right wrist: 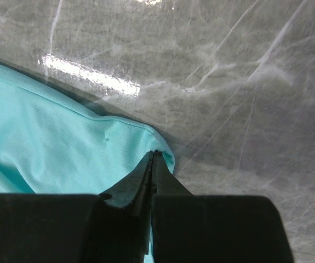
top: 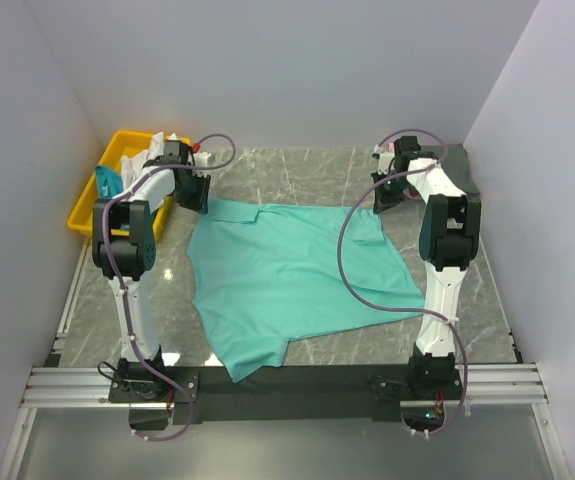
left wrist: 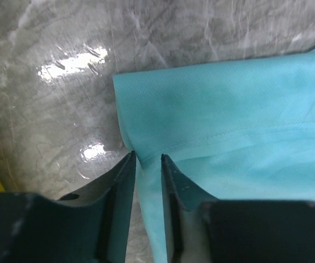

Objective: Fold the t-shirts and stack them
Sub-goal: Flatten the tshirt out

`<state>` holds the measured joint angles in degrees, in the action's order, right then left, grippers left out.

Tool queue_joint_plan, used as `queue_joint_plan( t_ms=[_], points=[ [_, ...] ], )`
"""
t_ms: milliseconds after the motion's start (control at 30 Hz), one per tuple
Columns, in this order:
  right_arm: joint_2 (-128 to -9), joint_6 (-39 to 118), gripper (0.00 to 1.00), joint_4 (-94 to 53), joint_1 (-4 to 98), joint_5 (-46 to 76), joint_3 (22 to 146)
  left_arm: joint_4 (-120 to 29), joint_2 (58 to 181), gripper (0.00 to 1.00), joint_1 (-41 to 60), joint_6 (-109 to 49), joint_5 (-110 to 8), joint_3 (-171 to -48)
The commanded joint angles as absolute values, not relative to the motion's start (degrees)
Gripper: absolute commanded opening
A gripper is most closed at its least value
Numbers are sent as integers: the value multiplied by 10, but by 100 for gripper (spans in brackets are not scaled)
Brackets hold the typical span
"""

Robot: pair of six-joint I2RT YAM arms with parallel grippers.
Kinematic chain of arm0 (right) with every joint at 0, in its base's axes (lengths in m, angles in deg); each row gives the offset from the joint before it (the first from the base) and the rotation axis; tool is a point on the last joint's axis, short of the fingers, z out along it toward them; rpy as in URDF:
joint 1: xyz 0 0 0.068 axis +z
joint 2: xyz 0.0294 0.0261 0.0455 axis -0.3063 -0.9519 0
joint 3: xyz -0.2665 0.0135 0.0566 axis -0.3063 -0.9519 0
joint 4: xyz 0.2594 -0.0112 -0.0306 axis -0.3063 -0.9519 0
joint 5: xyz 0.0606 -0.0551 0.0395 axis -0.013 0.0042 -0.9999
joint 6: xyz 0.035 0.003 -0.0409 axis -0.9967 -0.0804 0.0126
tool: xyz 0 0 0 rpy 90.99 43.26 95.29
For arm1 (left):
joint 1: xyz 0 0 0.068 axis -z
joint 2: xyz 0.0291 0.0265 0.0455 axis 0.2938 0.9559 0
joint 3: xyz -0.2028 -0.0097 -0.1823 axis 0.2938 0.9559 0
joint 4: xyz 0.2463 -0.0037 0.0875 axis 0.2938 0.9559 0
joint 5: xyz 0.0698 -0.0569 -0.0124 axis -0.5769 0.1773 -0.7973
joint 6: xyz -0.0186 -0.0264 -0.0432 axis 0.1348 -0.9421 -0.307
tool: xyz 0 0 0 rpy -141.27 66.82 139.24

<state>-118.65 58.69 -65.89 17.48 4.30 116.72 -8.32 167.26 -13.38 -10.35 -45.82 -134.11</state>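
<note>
A sea-green t-shirt lies spread flat on the marble table, hem toward the back. My left gripper is at its back-left corner. In the left wrist view its jaws stand a little apart, straddling the shirt's edge, with bare marble showing between one finger and the cloth. My right gripper is at the back-right corner, and in the right wrist view it is shut, pinching the tip of the shirt's hem. White and teal cloth lie in the bin.
A yellow plastic bin stands at the back left, just beside the left arm. White walls close in the table on three sides. A black strip and metal rails run along the near edge by the arm bases.
</note>
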Motion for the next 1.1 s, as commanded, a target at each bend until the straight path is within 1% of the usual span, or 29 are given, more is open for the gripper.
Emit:
queue_joint_plan(
  t_ms=[0, 100, 133, 167, 200, 300, 367, 467, 667, 700, 767, 800, 867, 1000, 1067],
  points=[
    [-1161, 588, 0, -661, 176, 38, 1194, -83, 1664, 27, -135, -105, -455, -1367],
    [-1162, 588, 0, -660, 176, 40, 1194, -75, 1669, 22, -135, -104, -451, -1371],
    [-1163, 587, 0, -660, 176, 39, 1194, -74, 1669, 23, -135, -104, -450, -1371],
    [-1163, 587, 0, -661, 176, 39, 1194, -73, 1668, 24, -135, -105, -451, -1368],
    [-1164, 587, 0, -661, 177, 38, 1196, -72, 1667, 29, -135, -104, -452, -1365],
    [-1164, 587, 0, -661, 176, 36, 1196, -76, 1659, 37, -135, -101, -457, -1349],
    [-1165, 587, 0, -661, 176, 36, 1197, -76, 1657, 38, -135, -98, -462, -1341],
    [-1166, 587, 0, -663, 176, 35, 1198, -75, 1661, 37, -135, -98, -463, -1338],
    [-1165, 588, 0, -663, 176, 37, 1198, -73, 1666, 26, -135, -105, -454, -1341],
    [-1165, 588, 0, -663, 176, 37, 1197, -75, 1665, 19, -135, -105, -450, -1340],
    [-1165, 588, 0, -664, 176, 38, 1199, -80, 1656, 12, -135, -107, -447, -1337],
    [-1165, 589, 0, -664, 176, 39, 1199, -78, 1653, 6, -135, -108, -445, -1339],
    [-1159, 590, 0, -658, 176, 40, 1195, -76, 1645, 1, -135, -109, -436, -1346],
    [-1140, 588, 0, -630, 176, 61, 1187, -94, 1635, 1, -141, -118, -418, -1373],
    [-1132, 586, 0, -608, 176, 72, 1187, -99, 1648, 1, -150, -134, -391, -1412]
  ],
)
